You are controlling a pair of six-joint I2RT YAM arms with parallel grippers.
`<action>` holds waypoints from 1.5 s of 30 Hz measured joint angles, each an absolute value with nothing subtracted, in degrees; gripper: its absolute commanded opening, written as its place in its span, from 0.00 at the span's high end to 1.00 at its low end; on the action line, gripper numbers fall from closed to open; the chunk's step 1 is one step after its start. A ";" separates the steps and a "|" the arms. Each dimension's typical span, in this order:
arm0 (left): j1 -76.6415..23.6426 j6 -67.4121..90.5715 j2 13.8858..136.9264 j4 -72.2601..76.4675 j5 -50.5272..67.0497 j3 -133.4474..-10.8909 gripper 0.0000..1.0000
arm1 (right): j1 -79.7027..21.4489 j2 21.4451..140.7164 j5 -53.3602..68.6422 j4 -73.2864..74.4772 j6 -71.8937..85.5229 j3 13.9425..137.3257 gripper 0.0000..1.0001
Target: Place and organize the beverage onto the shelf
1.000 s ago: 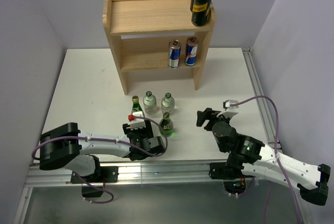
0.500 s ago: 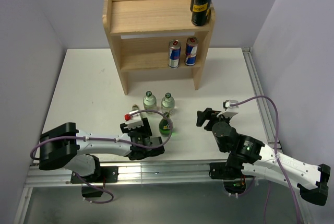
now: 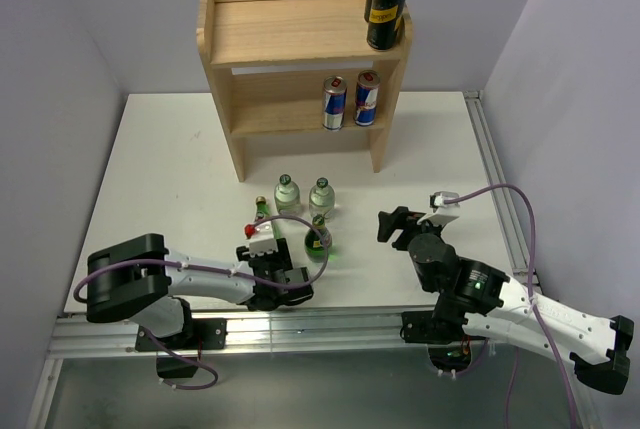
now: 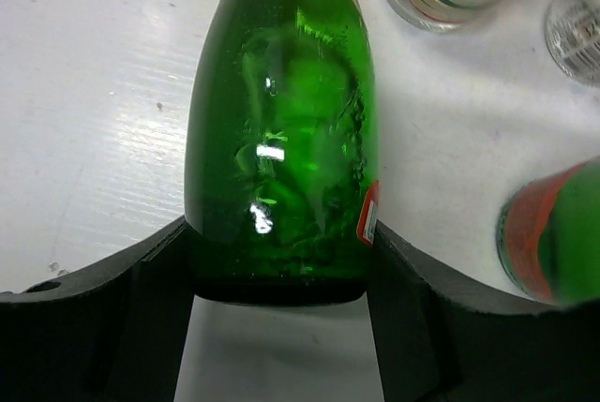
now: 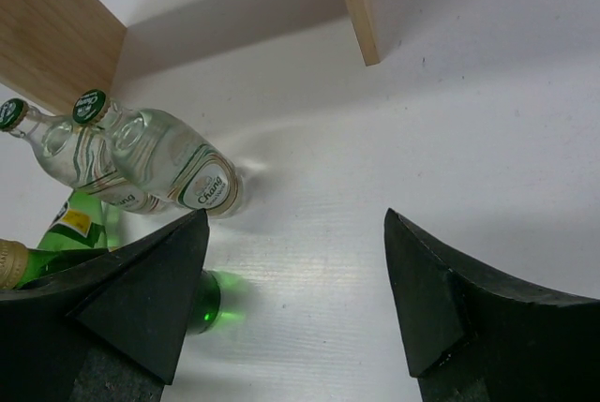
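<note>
The light-wood shelf [image 3: 290, 34] stands at the back of the table. Two black cans [image 3: 386, 4] sit on its top tier at the right, and two blue-silver cans [image 3: 350, 101] sit on its lower tier. My left gripper [image 3: 263, 229] is shut on the base of a green bottle [image 3: 261, 209] lying on its side; in the left wrist view both fingers [image 4: 150, 271] press against this bottle [image 4: 281, 121]. A second green bottle [image 3: 318, 239] and two clear bottles [image 3: 287, 194] [image 3: 321, 196] stand close by. My right gripper [image 3: 395, 224] is open and empty, to the right of them.
The right wrist view shows the open right gripper [image 5: 295, 219] above bare table, with the clear bottles [image 5: 178, 163], a green bottle [image 5: 80, 219] and a shelf leg [image 5: 356, 4] beyond. The left part of both shelf tiers holds nothing. Grey walls enclose the table.
My left gripper has shifted a little towards the near edge, with the green bottle between its fingers. The right arm has hardly moved.
</note>
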State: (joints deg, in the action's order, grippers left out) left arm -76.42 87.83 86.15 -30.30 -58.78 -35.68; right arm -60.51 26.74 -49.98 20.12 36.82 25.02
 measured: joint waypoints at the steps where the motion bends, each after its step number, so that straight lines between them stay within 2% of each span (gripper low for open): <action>1: -76.42 86.96 86.13 -29.69 -58.15 -35.68 1.00 | -60.51 26.72 -49.98 20.12 36.82 25.02 0.18; 5: -76.40 82.15 85.08 -26.15 -54.98 -35.68 0.95 | -60.51 26.72 -50.00 20.12 36.82 25.02 0.18; 7: -76.16 79.83 83.61 -24.69 -52.47 -35.68 0.75 | -60.51 26.72 -50.02 20.12 36.82 25.02 0.18; 9: -75.37 76.97 82.02 -23.86 -49.34 -35.66 0.51 | -60.51 26.68 -50.02 20.12 36.82 24.99 0.18; 11: -74.39 74.26 80.84 -22.83 -46.33 -35.66 0.35 | -60.51 26.57 -50.02 20.10 36.82 24.86 0.18; 15: -73.19 70.15 80.23 -23.92 -42.72 -36.71 0.26 | -60.51 26.50 -50.11 20.08 36.82 24.64 0.18; 25: -66.22 57.76 82.19 -22.02 -33.47 -40.77 0.11 | -60.51 26.41 -50.15 19.68 36.82 23.97 0.18; 38: -58.17 48.88 87.50 -20.38 -29.54 -45.43 0.11 | -60.51 25.98 -50.57 19.57 36.80 23.94 0.18; 45: -56.27 48.31 88.03 -20.91 -28.16 -47.55 0.15 | -60.51 26.00 -50.59 18.83 36.77 23.49 0.18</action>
State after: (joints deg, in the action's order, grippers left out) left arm -56.27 48.31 88.03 -20.91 -28.16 -47.55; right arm -60.51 26.00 -50.59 18.83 36.77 23.49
